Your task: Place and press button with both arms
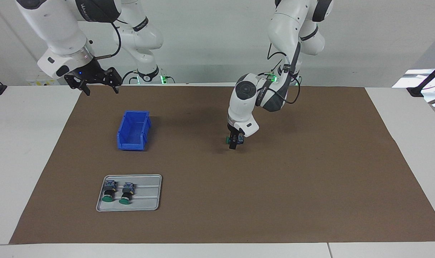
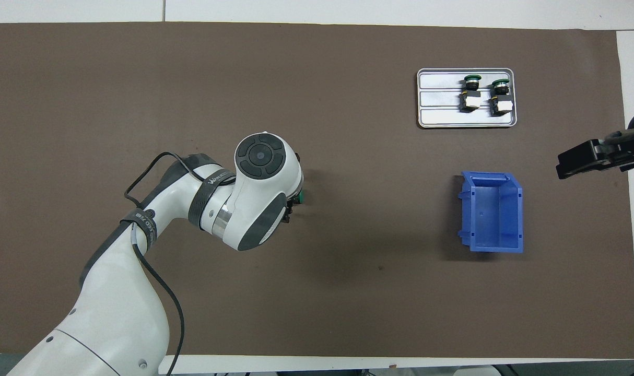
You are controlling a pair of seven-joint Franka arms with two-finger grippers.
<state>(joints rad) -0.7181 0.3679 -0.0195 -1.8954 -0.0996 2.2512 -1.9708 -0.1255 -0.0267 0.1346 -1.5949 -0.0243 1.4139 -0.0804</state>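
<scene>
Brown mat [image 1: 275,186], left hand [image 1: 234,142] down, closing around button [image 1: 227,139]

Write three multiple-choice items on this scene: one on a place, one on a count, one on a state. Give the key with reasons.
1. Where is the blue bin?
A. On the tray
B. On the brown mat, nearer to the robots than the tray
C. In the right hand

2. How many buttons lie on the grey tray?
A. Two
B. Three
C. None

3. What is the left hand doing?
A. Hanging empty
B. Pressing a button on the tray
C. Closing around a green-capped button on mid-mat

Key: 1 B, the bin sits on the mat, higher in the facing view than the tray. 2 A, two green caps show there. 3 C, the button sits crosswise between its fingers.
</scene>
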